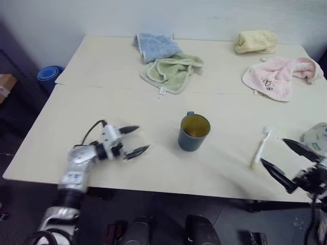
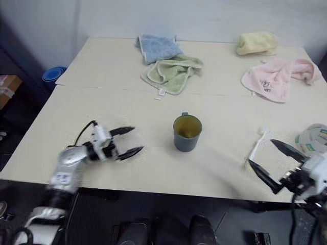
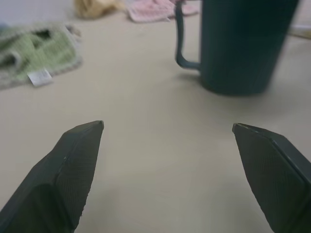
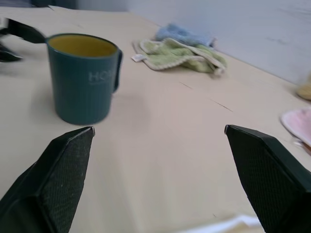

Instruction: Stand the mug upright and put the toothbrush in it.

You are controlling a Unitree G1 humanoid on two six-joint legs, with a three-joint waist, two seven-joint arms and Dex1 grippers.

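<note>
The dark teal-blue cylindrical mug (image 1: 194, 132) with its yellowish-olive inside stands upright near the middle of the pale wooden table (image 1: 102, 102), mouth up and small handle turned toward the far edge. The first half of the task looks done. The left gripper (image 1: 134, 140) hangs off to the mug's left, its two black fingers spread wide and empty.

The step in hand is judged to be picking up the slim white toothbrush (image 1: 260, 148), which lies flat on the table to the right of the mug, bristled head pointing away from the robot. The right gripper (image 1: 284, 159) sits just beside its near end, fingers fully apart with nothing between them.

To do this well, the right gripper should straddle the handle across its width (not along its length) and close low, near the table. A grip toward the handle's lower half would probably leave enough shaft free to tip into the mug. The round tape roll (image 1: 317, 137) lies close by on the right and could be nudged.
</note>
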